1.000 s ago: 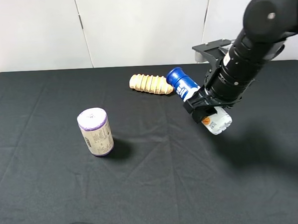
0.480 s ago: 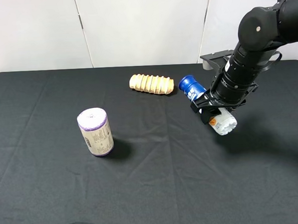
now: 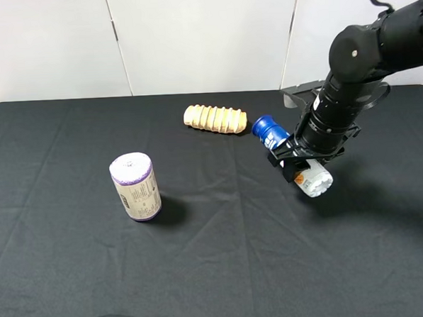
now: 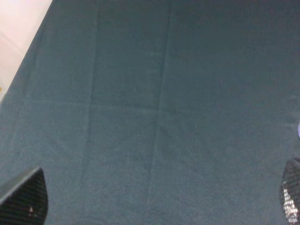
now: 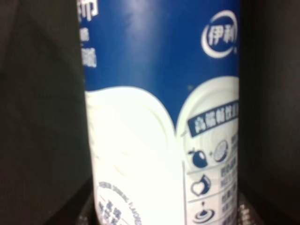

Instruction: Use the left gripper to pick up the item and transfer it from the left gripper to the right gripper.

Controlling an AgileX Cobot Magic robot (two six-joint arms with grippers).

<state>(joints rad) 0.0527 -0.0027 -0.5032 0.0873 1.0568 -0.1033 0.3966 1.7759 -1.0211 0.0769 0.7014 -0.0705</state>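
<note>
The item, a slim bottle [image 3: 291, 154] with a blue cap and white body, hangs tilted low over the black cloth, cap toward the bread roll. My right gripper [image 3: 298, 159] is shut around its middle. In the right wrist view the bottle [image 5: 159, 117] fills the frame, with its blue label and white lower body between the dark fingers. My left gripper [image 4: 157, 201] shows only in the left wrist view. Its two fingertips [image 4: 23, 201] stand wide apart over bare cloth, open and empty. The left arm is out of the exterior high view.
A ridged tan bread roll [image 3: 214, 118] lies just left of the bottle's cap. A purple-topped cylinder [image 3: 136, 186] stands upright at centre left. The black-clothed table [image 3: 224, 271] ends at a white wall behind.
My right arm has drawn back and swung, carrying the bottle slightly right and lower toward the cloth. The roll and the cylinder have not moved.
</note>
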